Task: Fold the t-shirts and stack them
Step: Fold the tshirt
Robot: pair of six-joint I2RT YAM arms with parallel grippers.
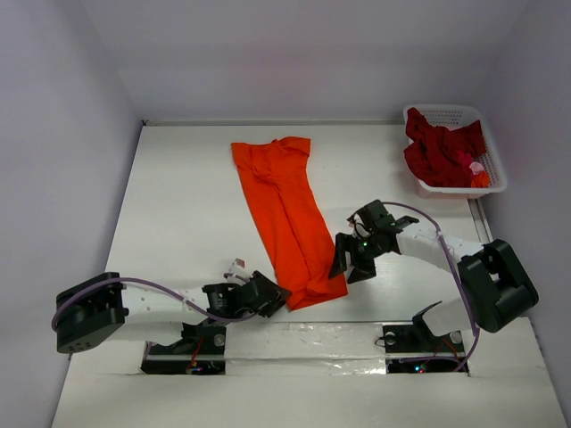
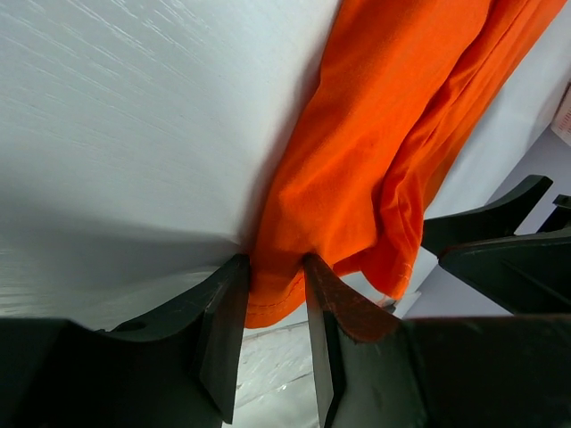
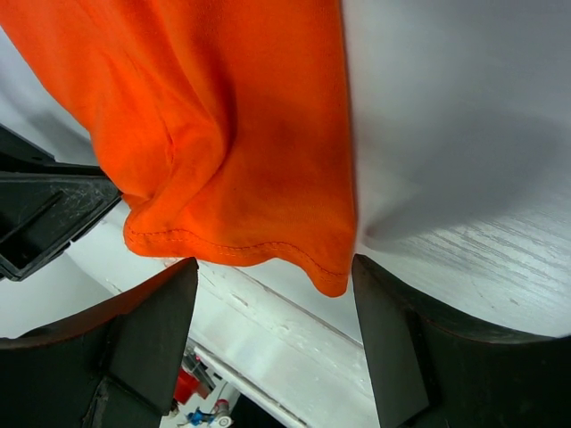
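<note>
Within left hand (image 2: 274,269), orange t-shirt (image 2: 384,152).

- Top view is bright and even, with just soft shadows, nothing harsh.
- Wrist views: table (image 2: 134,107) looks a bit glary, shadow pools near the dark jaws.

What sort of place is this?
Likely a robot test booth: bare white walls around a white table, a left arm and right arm bolted at its edge, an orange t-shirt laid out.
</note>
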